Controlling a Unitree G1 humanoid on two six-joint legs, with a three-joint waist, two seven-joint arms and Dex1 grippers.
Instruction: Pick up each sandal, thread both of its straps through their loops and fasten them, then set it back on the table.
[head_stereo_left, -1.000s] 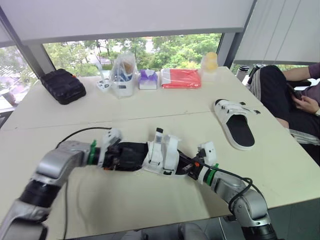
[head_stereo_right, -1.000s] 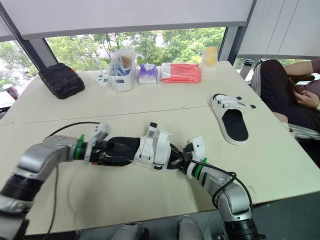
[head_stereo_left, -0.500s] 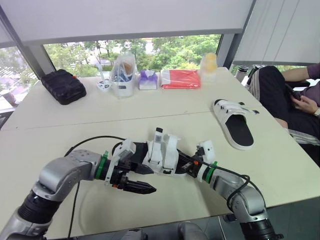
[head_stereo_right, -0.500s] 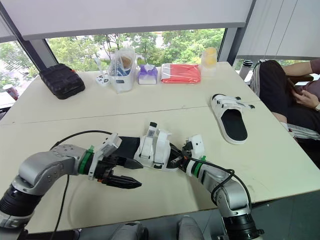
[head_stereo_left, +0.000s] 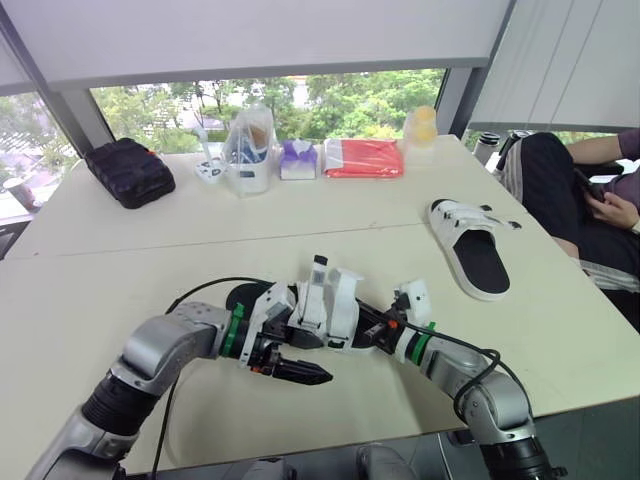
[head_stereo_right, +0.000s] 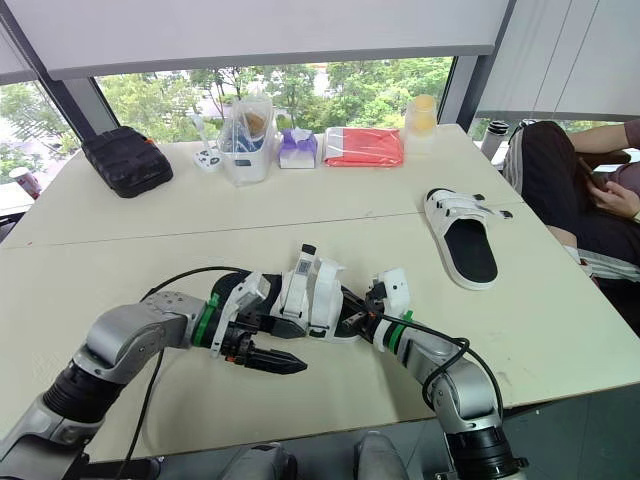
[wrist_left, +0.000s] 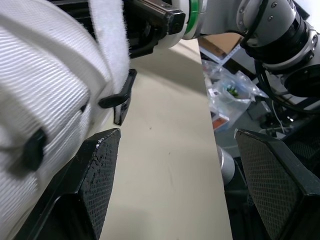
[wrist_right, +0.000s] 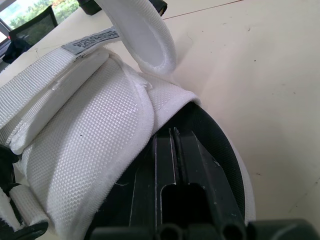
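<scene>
A white sandal with a black footbed (head_stereo_left: 325, 305) lies mid-table, its two straps standing up loose. My right gripper (head_stereo_left: 373, 330) is shut on the sandal's right end, its fingers (wrist_right: 175, 175) pressed together on the black sole beside the white strap (wrist_right: 85, 140). My left gripper (head_stereo_left: 298, 357) is open at the sandal's near side, under the straps. One finger (wrist_left: 97, 175) rests against the white strap (wrist_left: 50, 100), and the other (wrist_left: 272, 185) is out over bare table. A second white sandal (head_stereo_left: 470, 250) lies flat at the right.
Along the far edge sit a black case (head_stereo_left: 128, 170), a clear container with a bag (head_stereo_left: 248, 150), a purple tissue pack (head_stereo_left: 296, 158), a red pouch (head_stereo_left: 362, 157) and a yellow bottle (head_stereo_left: 420, 122). A person (head_stereo_left: 580, 190) sits at the right edge.
My left gripper moved right along the near side to the straps. The right gripper kept its hold.
</scene>
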